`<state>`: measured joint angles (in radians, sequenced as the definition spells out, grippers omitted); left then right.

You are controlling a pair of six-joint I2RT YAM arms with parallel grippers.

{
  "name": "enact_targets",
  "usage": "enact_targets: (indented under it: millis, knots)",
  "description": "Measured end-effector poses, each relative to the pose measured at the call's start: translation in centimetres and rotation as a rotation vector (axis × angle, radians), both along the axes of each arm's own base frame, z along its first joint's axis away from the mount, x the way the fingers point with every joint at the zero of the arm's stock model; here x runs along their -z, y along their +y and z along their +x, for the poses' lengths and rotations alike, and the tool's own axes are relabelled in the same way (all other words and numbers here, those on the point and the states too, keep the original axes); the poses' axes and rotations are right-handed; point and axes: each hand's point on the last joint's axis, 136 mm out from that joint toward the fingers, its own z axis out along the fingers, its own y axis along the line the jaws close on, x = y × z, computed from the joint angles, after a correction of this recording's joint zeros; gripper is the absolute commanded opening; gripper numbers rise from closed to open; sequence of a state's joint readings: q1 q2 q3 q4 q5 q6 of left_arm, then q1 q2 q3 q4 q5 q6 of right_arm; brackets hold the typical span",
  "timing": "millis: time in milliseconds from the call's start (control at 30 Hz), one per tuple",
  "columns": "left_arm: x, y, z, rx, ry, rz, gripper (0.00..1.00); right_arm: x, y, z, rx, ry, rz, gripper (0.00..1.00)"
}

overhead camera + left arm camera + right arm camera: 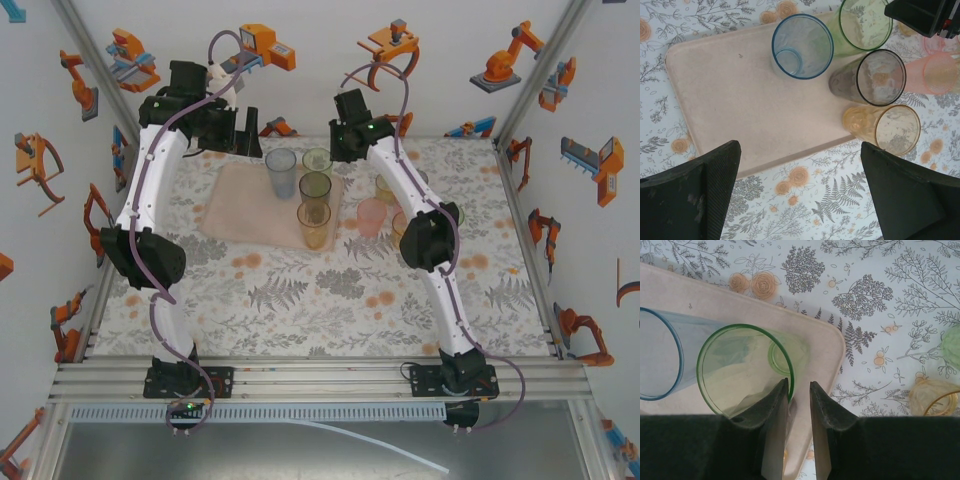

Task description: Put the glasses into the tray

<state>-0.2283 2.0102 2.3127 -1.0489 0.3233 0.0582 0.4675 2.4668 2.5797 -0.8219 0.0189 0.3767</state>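
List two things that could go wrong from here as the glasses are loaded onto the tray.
1. The right claw sits at the rim of the green glass; a sideways move could tip it into the blue glass beside it.
2. That glass stands near a corner of the tray, so a nudge might push it off the rim.

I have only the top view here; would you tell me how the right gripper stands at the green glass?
Observer: The green glass has its rim in the gap of the right gripper, one finger inside and one outside. I cannot tell whether they pinch it.
Operator: Thank you. Is the left gripper carrying anything?
Observer: No. The left gripper is wide open, with just the edge of the tray under its gap.
Operator: Is there anything else in the green glass?
Observer: No, the right wrist view looks at a slant to its bare base.
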Motion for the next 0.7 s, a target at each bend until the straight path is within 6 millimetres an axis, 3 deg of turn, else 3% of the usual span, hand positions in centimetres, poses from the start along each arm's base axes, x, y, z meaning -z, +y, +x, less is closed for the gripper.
enact_targets:
  millis: [267, 700]
  knots:
    - [0.00, 0.01, 0.00, 0.000, 0.000, 0.000, 0.97, 1.00, 0.07, 0.14, 0.000, 0.014, -0.007, 0.25]
    - [0.00, -0.01, 0.00, 0.000, 0.000, 0.000, 0.97, 0.51, 0.02, 0.25, 0.001, 0.001, -0.009, 0.21]
